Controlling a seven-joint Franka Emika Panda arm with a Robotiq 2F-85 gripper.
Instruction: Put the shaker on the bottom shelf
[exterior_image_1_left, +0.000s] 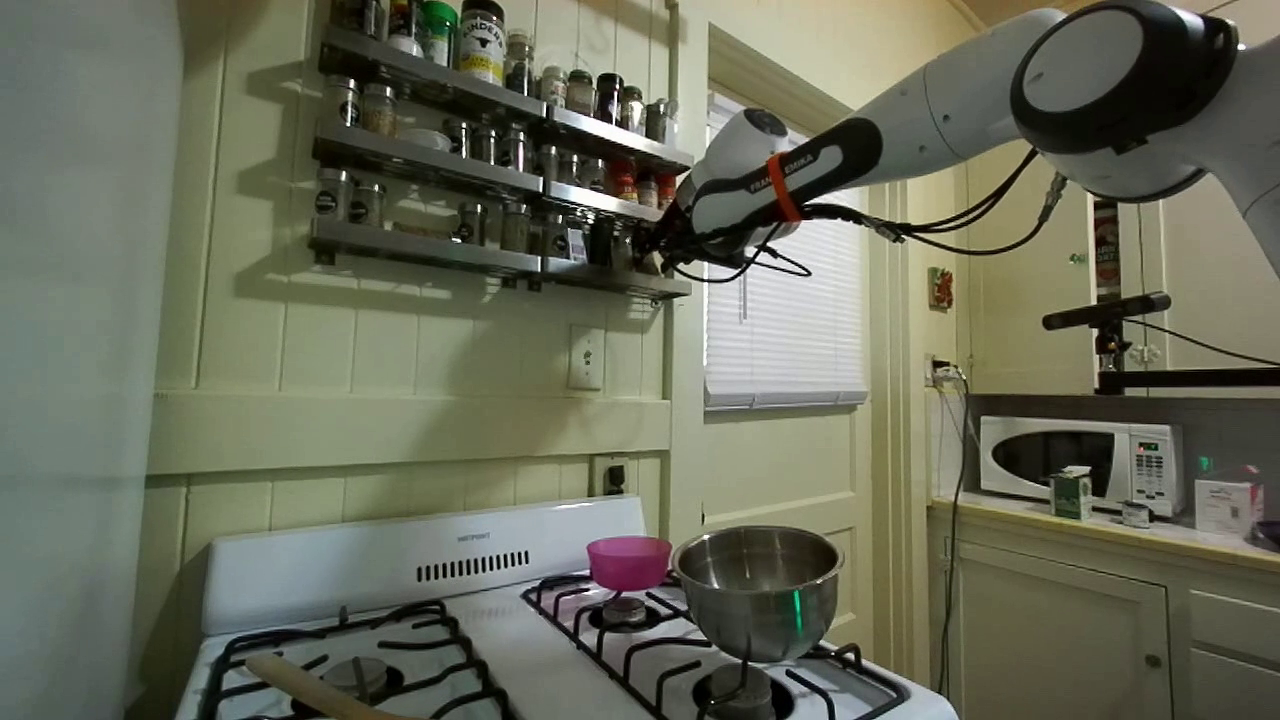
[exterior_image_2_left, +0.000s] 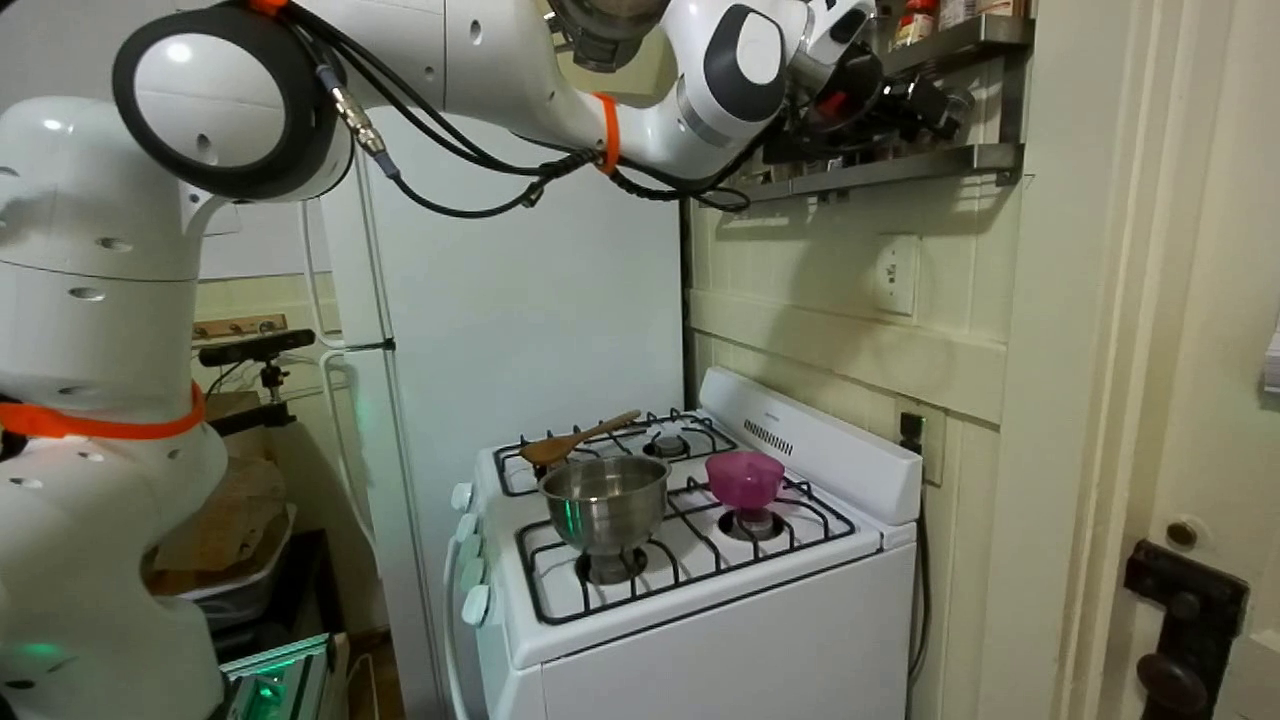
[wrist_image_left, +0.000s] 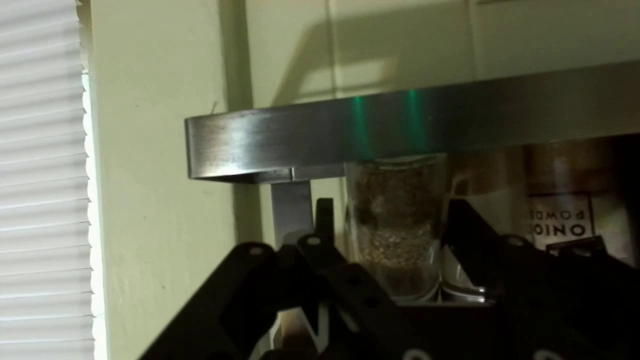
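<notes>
Glass shaker (wrist_image_left: 397, 225) on bottom shelf (wrist_image_left: 310, 134), between spread fingers (wrist_image_left: 325, 220) of end effector (wrist_image_left: 392, 215).

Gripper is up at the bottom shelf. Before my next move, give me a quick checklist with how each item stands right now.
1. Shaker between the fingers: ok.
2. Gripper open: ok, a gap shows beside one finger in the wrist view.
3. Correct tier: ok, the gripper is at the right end of the bottom shelf in an exterior view.
4. Shaker base resting on the shelf: cannot tell, contact is not visible.
5. Room beside the onion powder jar: cannot tell.
</notes>
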